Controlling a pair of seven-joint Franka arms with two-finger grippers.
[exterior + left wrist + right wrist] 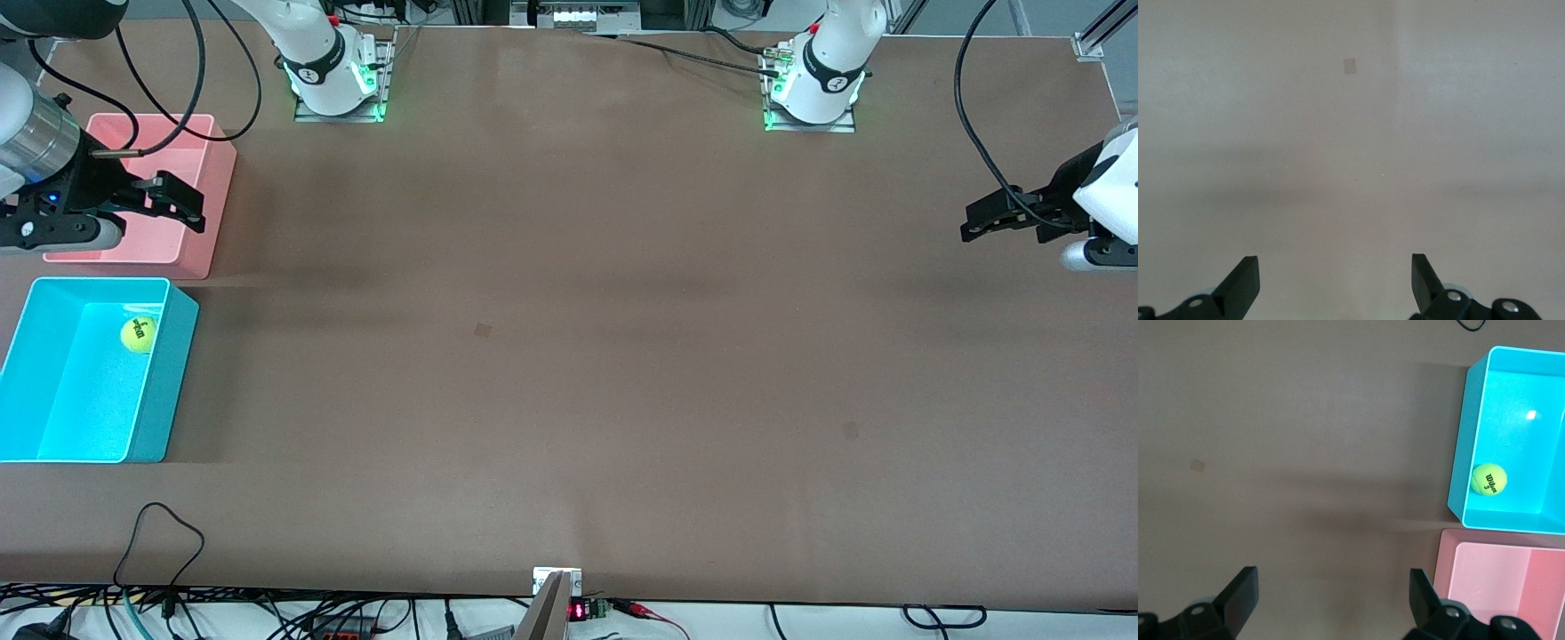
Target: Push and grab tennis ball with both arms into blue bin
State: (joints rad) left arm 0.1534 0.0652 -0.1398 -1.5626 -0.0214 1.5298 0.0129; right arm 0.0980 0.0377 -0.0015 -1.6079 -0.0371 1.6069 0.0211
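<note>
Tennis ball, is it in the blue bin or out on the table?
In. The tennis ball sits on the floor of the blue bin, near the corner closest to the pink bin.

The brown table [569, 356] bears the blue bin [169, 382] and pink bin [209, 222].

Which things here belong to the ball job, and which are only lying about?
Belong to the job:
- tennis ball, lying in the blue bin
- blue bin
- right hand, open, over the pink bin
- left hand, open, over bare table at the left arm's end

Only lying about:
- pink bin, beside the blue bin, farther from the front camera
</note>
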